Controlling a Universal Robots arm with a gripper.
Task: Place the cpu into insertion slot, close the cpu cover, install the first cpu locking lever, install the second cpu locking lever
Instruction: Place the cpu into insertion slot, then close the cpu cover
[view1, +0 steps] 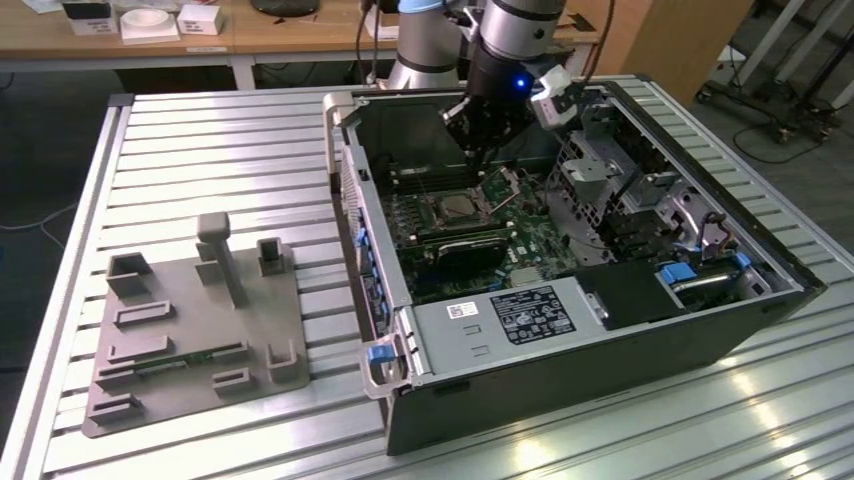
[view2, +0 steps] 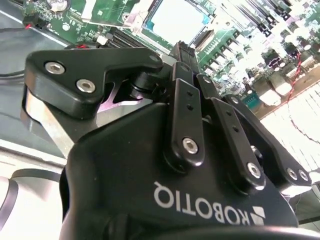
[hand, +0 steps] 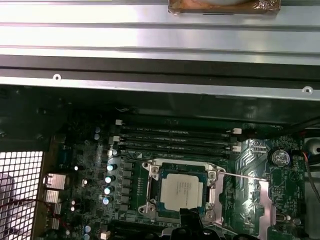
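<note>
The cpu (view1: 455, 208) (hand: 182, 191), a flat square chip with a pale metal top, lies in the insertion slot (view1: 430, 212) (hand: 150, 187) on the green board inside the open case. In the second wrist view it is the bright square of the cpu (view2: 180, 20). The cpu cover (view1: 507, 181) looks raised, standing tilted at the socket's right side. A thin wire lever (hand: 245, 176) sticks out sideways from the socket. My gripper (view1: 487, 160) (view2: 181, 47) (hand: 187, 216) hangs just above the socket's edge, fingers together, holding nothing.
Long black memory slots (hand: 175, 137) run beside the socket. A grey box with a white label (view1: 527, 315) sits at the case's near end, and metal drive cages (view1: 627, 180) on the exterior view's right. A grey fixture plate (view1: 200, 330) lies on the slatted table (view1: 200, 150).
</note>
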